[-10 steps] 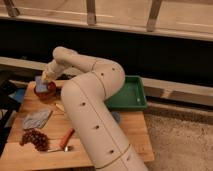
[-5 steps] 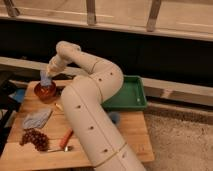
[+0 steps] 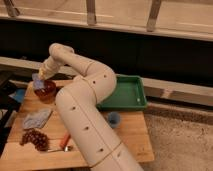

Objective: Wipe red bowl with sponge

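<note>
The red bowl point(image 3: 46, 90) stands at the back left of the wooden table point(image 3: 127, 137). My gripper point(image 3: 42, 76) hangs just above the bowl's left rim at the end of the long white arm point(image 3: 85, 100). It is shut on a pale blue sponge point(image 3: 37, 80), which sits at the bowl's upper left edge. I cannot tell whether the sponge touches the bowl.
A green tray point(image 3: 124, 93) lies at the back right of the table. A small blue cup point(image 3: 114, 119) stands in front of it. A grey-blue cloth point(image 3: 36, 119), a bunch of dark grapes point(image 3: 34, 139) and a red-handled tool point(image 3: 65, 141) lie at the front left.
The gripper moved slightly left with the sponge, over the bowl's left rim. The bowl has not moved.
</note>
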Robot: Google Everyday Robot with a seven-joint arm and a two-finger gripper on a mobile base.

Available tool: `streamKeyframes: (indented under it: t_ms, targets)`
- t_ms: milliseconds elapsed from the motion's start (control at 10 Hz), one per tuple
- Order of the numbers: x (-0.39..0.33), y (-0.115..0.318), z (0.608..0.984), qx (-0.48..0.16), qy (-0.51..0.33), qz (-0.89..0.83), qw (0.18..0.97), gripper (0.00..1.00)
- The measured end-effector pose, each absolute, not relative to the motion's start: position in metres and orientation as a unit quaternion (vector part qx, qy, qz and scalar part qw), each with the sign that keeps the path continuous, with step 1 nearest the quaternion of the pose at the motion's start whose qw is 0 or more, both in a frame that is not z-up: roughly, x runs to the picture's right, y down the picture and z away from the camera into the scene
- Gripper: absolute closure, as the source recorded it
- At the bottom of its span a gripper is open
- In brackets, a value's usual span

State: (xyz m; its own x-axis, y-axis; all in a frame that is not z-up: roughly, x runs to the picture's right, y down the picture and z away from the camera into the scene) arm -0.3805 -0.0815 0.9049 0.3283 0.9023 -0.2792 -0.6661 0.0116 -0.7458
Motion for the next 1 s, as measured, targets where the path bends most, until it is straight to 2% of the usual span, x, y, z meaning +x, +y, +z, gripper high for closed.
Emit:
streamKeyframes:
  t_ms: [300, 600, 1000]
  targets:
    - [-0.354, -0.067, 0.900, -0.416, -0.123, 0.578, 0.692, 1.00]
    - [-0.332, -0.088, 0.909, -0.396, -0.116, 0.592, 0.693, 1.00]
    - [-0.370, -0.104, 0.906, -0.402, -0.136, 0.565, 0.707, 1.00]
